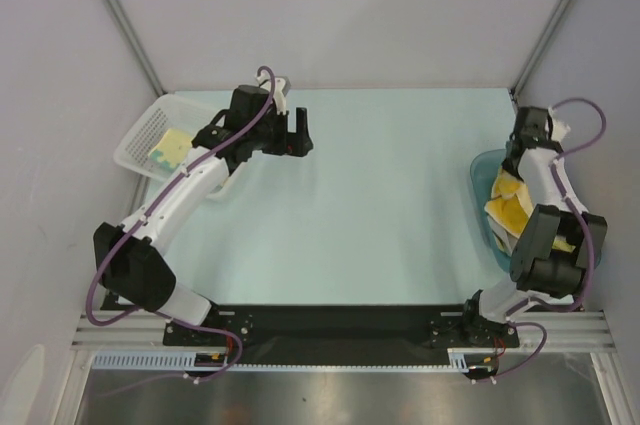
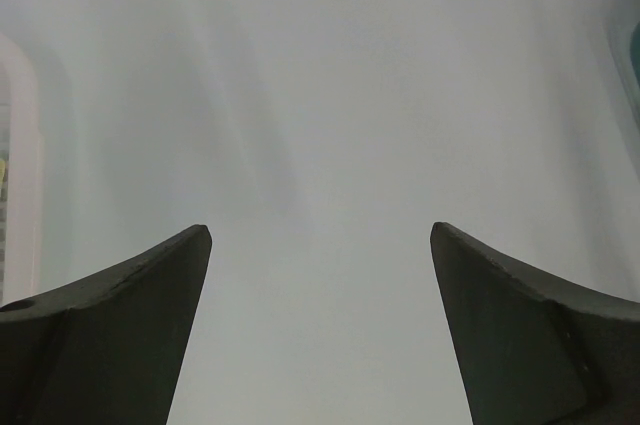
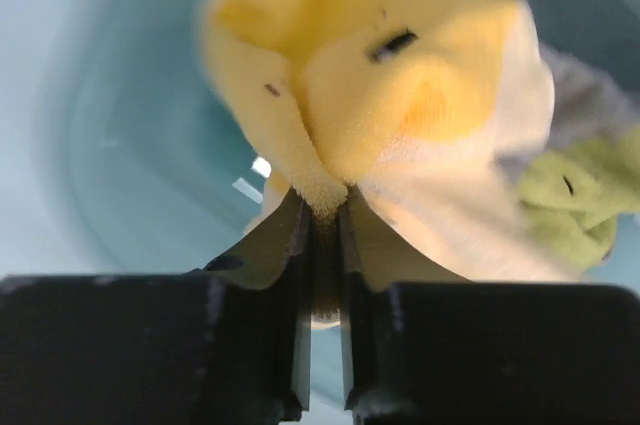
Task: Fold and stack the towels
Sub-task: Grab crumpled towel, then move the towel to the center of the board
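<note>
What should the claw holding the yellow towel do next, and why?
Probably lift the yellow towel up out of the blue tub and toward the table. The right claw is pinched shut on it, but it's bunched inside the tub, where there's no flat room for folding. The left claw hangs open over the table, ready to help.

Crumpled yellow towel (image 3: 400,95) pinched in the right gripper (image 3: 325,210) inside blue tub (image 3: 120,125), green towel (image 3: 575,200) touching it
</note>
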`<state>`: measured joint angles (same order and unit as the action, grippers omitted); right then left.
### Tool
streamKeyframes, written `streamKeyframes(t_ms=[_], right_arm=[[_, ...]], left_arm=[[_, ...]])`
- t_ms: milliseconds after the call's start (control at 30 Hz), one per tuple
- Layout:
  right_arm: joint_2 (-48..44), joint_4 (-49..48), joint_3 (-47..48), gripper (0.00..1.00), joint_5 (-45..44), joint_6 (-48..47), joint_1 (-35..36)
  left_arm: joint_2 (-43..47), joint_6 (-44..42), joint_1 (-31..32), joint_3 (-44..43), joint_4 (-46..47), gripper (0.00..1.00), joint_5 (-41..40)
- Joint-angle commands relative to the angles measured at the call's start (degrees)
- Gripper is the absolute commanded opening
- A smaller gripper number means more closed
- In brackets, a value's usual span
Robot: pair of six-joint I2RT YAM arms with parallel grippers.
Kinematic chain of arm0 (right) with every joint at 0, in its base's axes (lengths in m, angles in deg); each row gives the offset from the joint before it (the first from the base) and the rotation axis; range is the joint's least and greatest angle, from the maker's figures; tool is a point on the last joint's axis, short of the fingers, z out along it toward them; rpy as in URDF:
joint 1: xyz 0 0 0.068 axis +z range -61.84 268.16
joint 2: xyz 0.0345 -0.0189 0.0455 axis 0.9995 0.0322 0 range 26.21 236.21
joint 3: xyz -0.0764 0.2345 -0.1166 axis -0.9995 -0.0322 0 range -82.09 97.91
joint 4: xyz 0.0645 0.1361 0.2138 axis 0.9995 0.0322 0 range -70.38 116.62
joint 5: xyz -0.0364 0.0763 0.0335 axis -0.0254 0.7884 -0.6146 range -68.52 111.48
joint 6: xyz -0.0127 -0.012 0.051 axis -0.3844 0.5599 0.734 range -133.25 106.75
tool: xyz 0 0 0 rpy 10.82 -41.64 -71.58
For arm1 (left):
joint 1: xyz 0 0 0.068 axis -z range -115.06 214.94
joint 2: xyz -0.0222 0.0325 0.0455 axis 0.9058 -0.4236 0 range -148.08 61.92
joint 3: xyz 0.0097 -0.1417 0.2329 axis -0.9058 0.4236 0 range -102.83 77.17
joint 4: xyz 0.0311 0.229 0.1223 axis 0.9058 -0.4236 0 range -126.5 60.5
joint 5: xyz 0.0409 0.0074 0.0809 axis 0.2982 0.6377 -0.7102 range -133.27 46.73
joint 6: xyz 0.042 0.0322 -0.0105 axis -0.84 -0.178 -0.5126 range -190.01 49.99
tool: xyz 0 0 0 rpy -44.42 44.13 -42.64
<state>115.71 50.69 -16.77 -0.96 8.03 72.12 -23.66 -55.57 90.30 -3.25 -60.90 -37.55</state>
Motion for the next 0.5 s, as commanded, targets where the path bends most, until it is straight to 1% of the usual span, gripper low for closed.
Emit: streamKeyframes(t_ms=[0,33,67,133,167,200,267,300,333,400,433,467], right_arm=[[-1.17,2.93,14.72,0.07,-8.76,-5.01,8.37],[-0.73,5.82,17.62,0.07,-10.77,-5.45,9.78],[0.58,7.50,22.78,0.07,-12.09,-6.15,12.75],[1.64,11.62,28.26,0.07,-14.12,-6.86,15.32],[1.82,12.34,30.29,0.07,-13.87,-7.65,15.85],[1.56,12.78,33.87,0.05,-12.99,-9.13,20.29],[0.60,12.18,36.01,0.05,-9.48,-10.90,23.92],[-0.97,12.17,37.50,0.03,-7.64,-11.25,27.51],[-1.77,11.82,37.60,0.03,-0.49,-10.56,28.50],[-4.66,9.46,35.16,0.05,8.42,-8.72,30.35],[-8.16,5.36,28.79,0.06,17.60,-6.53,31.49],[-9.76,2.97,24.98,0.06,21.78,-4.86,31.94]], left_arm=[[0.86,-1.60,-0.23,-3.24,-0.06,0.98,-0.88],[0.42,-1.69,-0.23,-3.77,-0.42,0.98,-0.88],[0.50,-1.78,-0.32,-4.47,-0.94,0.98,-0.88],[0.41,-2.04,-0.40,-5.35,-1.21,0.99,-0.53],[0.33,-2.13,-0.75,-6.40,-1.91,0.99,-0.27],[0.41,-2.13,-0.84,-7.02,-2.26,0.99,0.08],[1.55,-2.22,-1.11,-7.55,-2.53,0.99,0.52],[2.08,-2.22,-1.19,-7.56,-2.44,0.99,0.87],[2.78,-2.22,-1.20,-7.29,-2.27,0.98,1.05],[4.71,-2.04,-1.54,-5.63,-1.65,0.99,1.05],[5.33,-1.78,-1.72,-4.84,-1.39,0.98,1.49],[5.86,-1.17,-2.51,-3.79,-0.78,0.98,1.67]])
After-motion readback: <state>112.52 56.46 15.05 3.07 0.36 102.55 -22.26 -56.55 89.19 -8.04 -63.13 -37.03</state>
